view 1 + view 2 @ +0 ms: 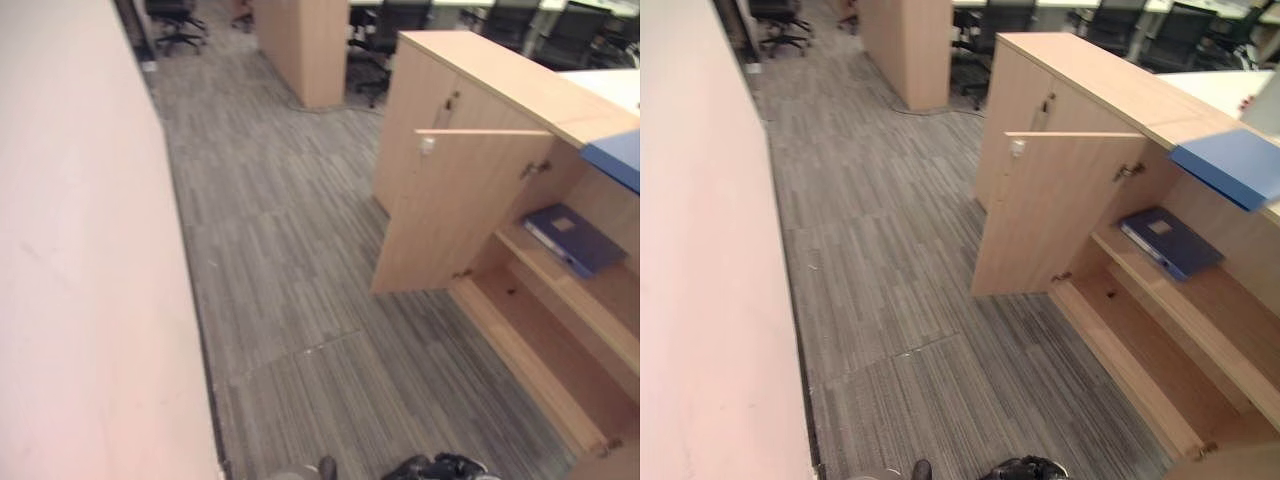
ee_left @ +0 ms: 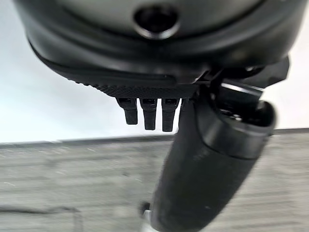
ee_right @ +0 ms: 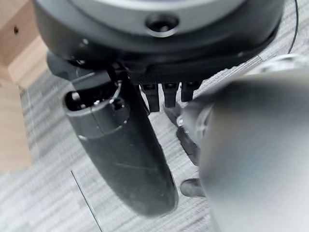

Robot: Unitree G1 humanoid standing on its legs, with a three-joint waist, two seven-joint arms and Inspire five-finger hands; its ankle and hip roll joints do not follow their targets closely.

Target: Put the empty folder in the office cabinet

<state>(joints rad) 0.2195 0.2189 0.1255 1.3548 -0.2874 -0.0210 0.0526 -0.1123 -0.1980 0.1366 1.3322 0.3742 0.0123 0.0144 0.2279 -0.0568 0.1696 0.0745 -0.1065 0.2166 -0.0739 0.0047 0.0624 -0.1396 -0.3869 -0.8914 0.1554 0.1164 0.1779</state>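
Grey striped carpet runs down the aisle ahead of me, with a pale partition wall along my left and office chairs far off at the back. To my right stands the office cabinet, its door swung wide into the aisle so both shelves are open to reach. A dark blue folder lies flat on the upper shelf, pushed in towards the back, which I judge is the task's thing already put where it belongs; the shelf below it is bare. A lighter blue folder rests on the cabinet top, overhanging the edge above the opening, and I cannot tell whether it has any part in the job. My left hand hangs down by the wall with fingers straight and relaxed, thumb out, holding nothing. My right hand hangs likewise over the carpet beside the cabinet's edge, fingers loose and empty, so both arms sit low at my sides.
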